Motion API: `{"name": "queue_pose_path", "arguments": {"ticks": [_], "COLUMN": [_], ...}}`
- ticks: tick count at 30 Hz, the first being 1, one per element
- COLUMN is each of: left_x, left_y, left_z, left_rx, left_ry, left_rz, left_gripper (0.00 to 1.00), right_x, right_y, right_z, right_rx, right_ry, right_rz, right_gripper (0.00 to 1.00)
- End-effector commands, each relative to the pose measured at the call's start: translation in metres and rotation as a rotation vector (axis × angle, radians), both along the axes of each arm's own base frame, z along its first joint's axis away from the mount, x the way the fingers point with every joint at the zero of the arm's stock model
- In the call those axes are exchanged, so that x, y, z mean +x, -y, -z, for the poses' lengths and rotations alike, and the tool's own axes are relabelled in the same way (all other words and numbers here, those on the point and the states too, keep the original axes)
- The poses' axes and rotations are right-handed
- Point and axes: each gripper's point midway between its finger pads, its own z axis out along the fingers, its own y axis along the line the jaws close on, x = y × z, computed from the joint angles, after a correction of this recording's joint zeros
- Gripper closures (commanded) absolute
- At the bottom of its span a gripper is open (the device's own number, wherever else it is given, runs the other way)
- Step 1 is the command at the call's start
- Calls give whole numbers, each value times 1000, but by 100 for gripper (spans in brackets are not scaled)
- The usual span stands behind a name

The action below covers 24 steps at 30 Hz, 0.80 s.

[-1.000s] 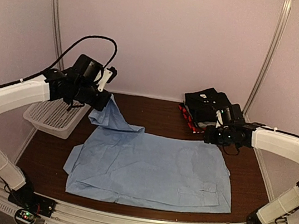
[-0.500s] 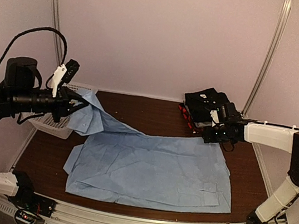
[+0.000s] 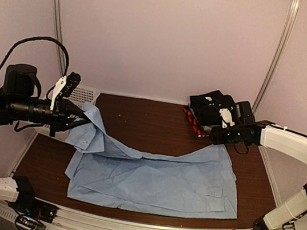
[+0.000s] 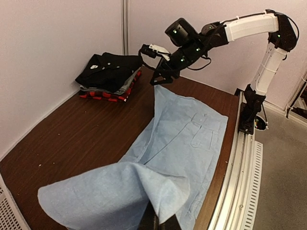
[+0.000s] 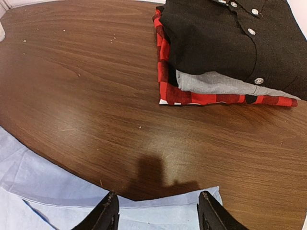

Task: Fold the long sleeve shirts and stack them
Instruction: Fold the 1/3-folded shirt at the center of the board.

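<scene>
Draped light blue shirt (image 3: 156,176), left end effector (image 3: 80,117) grasping it, right end effector (image 5: 159,207) released

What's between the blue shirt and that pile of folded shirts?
Nothing but bare table with pale specks separates shirt from pile; right wrist view shows it.

A robotics lab booth: blank white walls (image 3: 171,36), aluminium posts (image 3: 277,58), arms (image 3: 288,142) bolted to a table (image 3: 152,120).

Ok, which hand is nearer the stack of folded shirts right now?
Right. The right hand sits just in front of the stack, at the blue shirt's far corner. The left hand is on the opposite side beside the basket, shut on the shirt's other end.
</scene>
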Motion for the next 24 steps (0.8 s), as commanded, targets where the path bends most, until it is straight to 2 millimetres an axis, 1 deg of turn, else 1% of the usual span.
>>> {"name": "queue_pose_path", "arguments": {"ticks": [1,5,7,9,10,15,19,21,24], "left_x": [-13,-20,-21,-16,-13,-1,7,8,9], "left_y": [8,11,13,13,13,16,23,27,32], "left_z": [9,12,15,20,25,38,43,43,47], "left_rx": [13,9,10,22,32,62,65,64,70], "left_ry": [-35,-64,-79,-95,-105,-146,-165,-173,-186], "left_rz": [95,138,146,125,115,72,67,84,108], "left_gripper": [100,100,100,100,100,100,100,100,100], "right_x": [-21,-37,-41,-44,-45,-52,-67,-76,-86], "right_y": [-6,-10,-12,-13,-14,-11,-8,-9,-5], "right_z": [-15,-24,-23,-16,-11,33,70,84,102], "right_rx": [100,167,186,198,201,185,193,212,207], "right_ry": [-12,-9,-17,-35,-47,-152,-259,-303,-348], "right_rz": [-18,-37,-38,-37,-36,12,56,71,95], "right_gripper": [43,43,43,43,44,46,48,49,50]}}
